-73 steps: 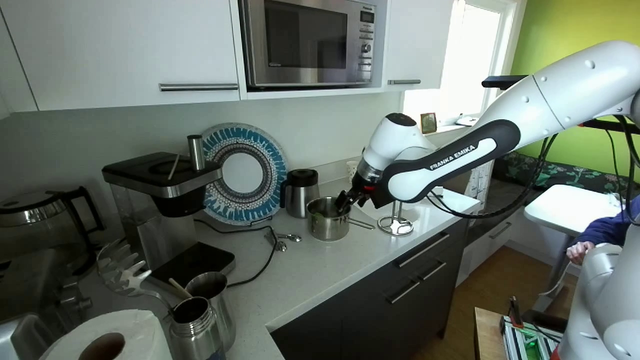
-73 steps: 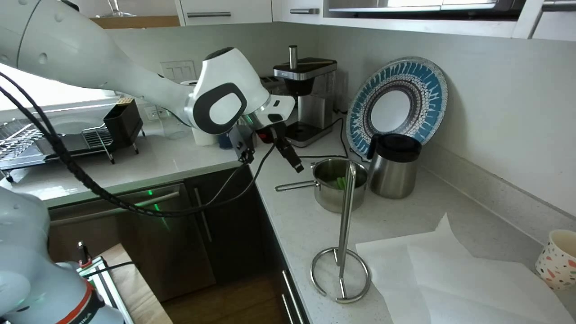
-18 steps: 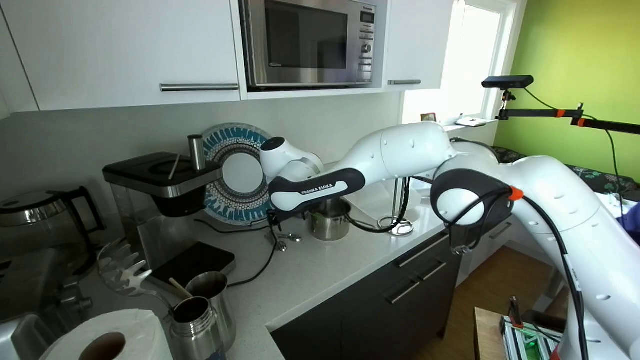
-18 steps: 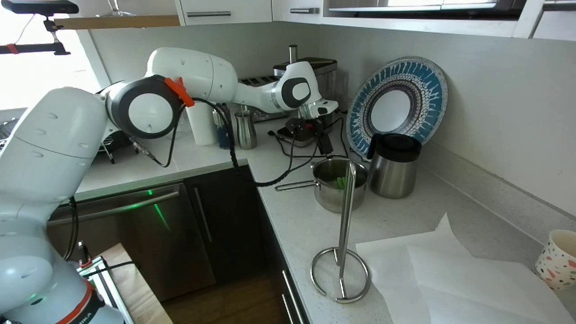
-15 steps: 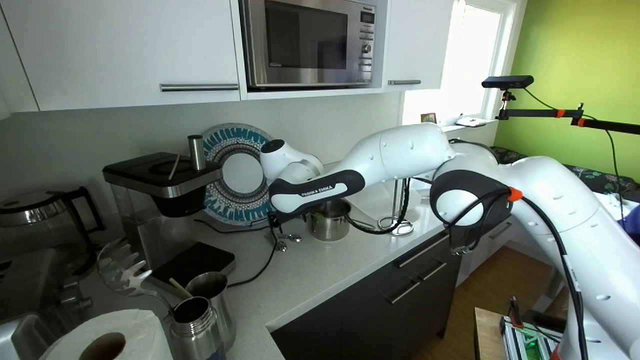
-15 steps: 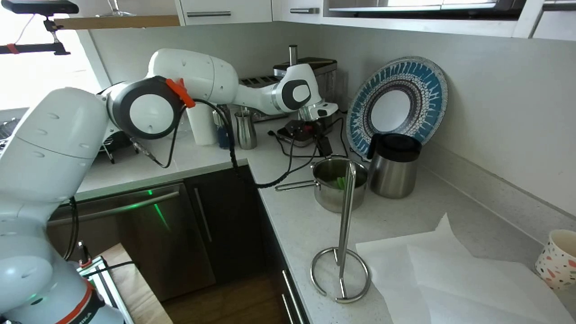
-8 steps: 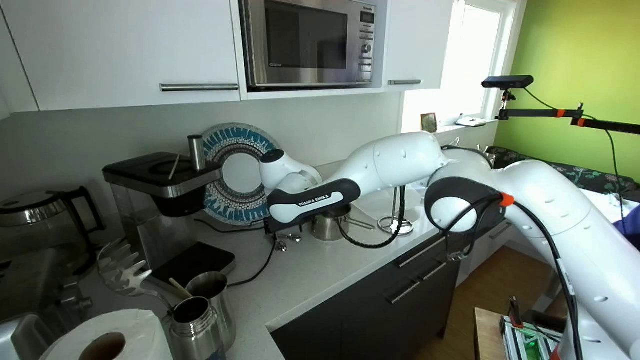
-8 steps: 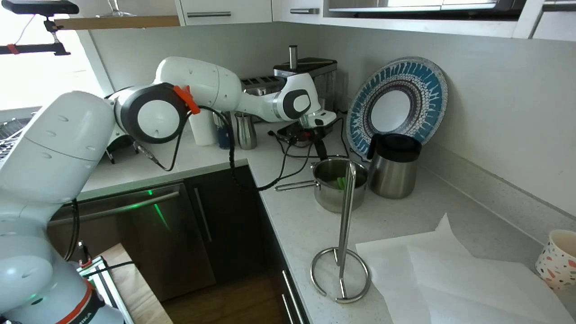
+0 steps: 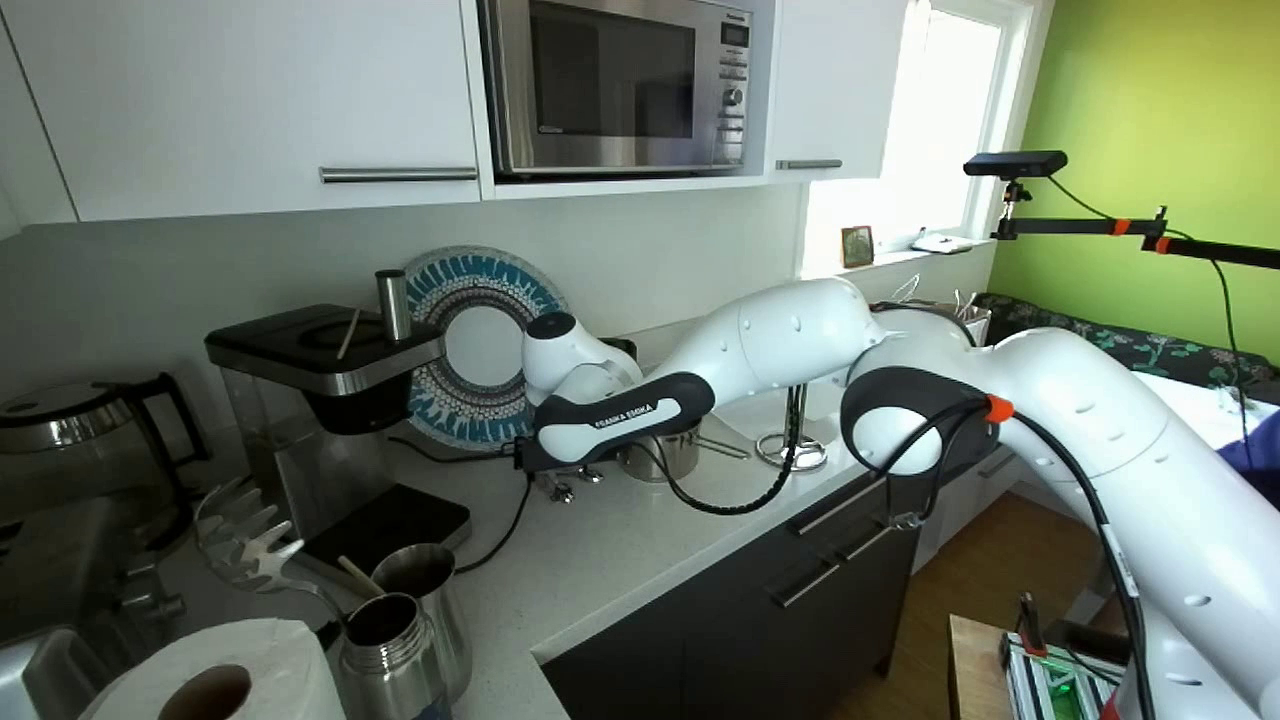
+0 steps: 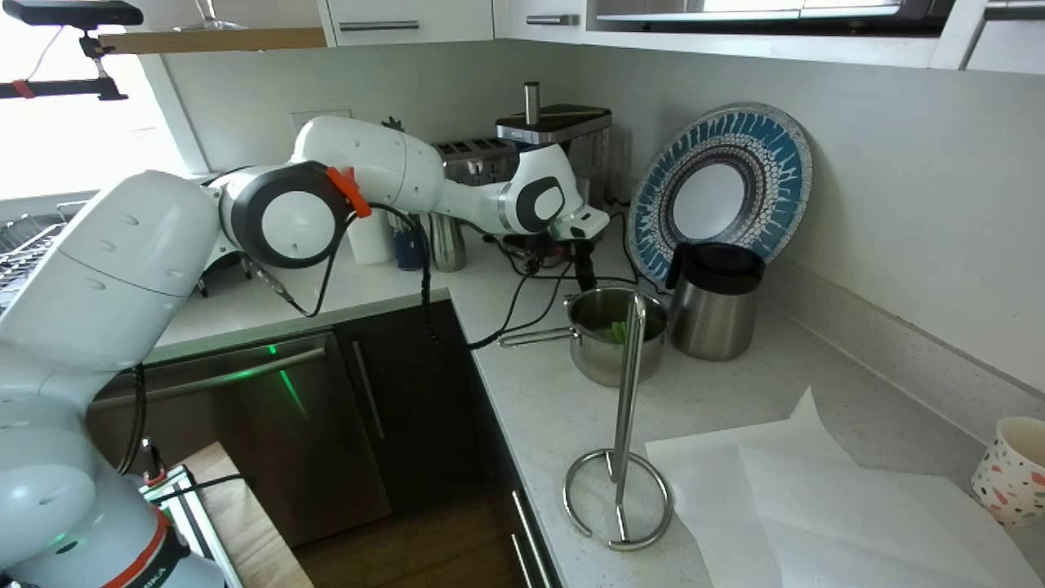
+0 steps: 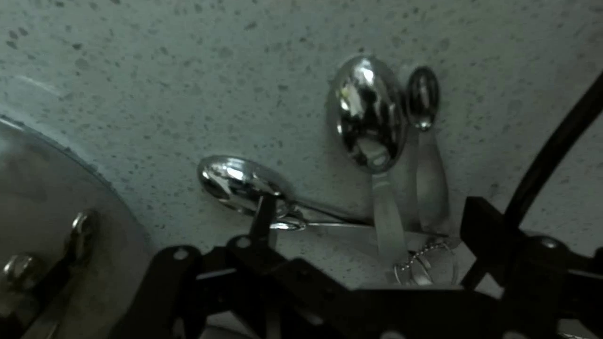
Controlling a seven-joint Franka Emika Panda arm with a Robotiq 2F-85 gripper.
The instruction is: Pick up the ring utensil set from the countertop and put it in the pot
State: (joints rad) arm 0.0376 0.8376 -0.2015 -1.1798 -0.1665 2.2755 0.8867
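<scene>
I judge that my work is at the reaching part; picking and putting are not done yet. The utensil set [image 11: 384, 188], some silvery spoons joined together, lies on the kitchen counter [image 9: 570, 560]. In the pot [image 10: 600, 351] I can see only something green [image 10: 618, 331], as far as its inside is visible.

In the wrist view, the fingers [image 11: 264, 219] of my pincer [image 11: 371, 206] stand wide apart, with nothing clamped. In the gap appear the spoon handles [image 11: 391, 226] and the thin ring [image 11: 426, 270], the ring being more to the right. The left finger covers a part of the spoons at the left; if it touches them, I cannot tell from here. Left to do, in my opinion: go down the remaining bit, bring the fingers together on the handles, lift, carry to the pot and let go there.

Compared with half a second ago, the arm [image 10: 473, 204] is a little lower in both exterior views. Compared with the oldest frames, the change is bigger: then the pincer was at the handle side of the pot, and now, in an exterior view, it is at the pot's far side. The pot stayed at its place. The spoons also seem not moved, though the arm now hides a part of them.
</scene>
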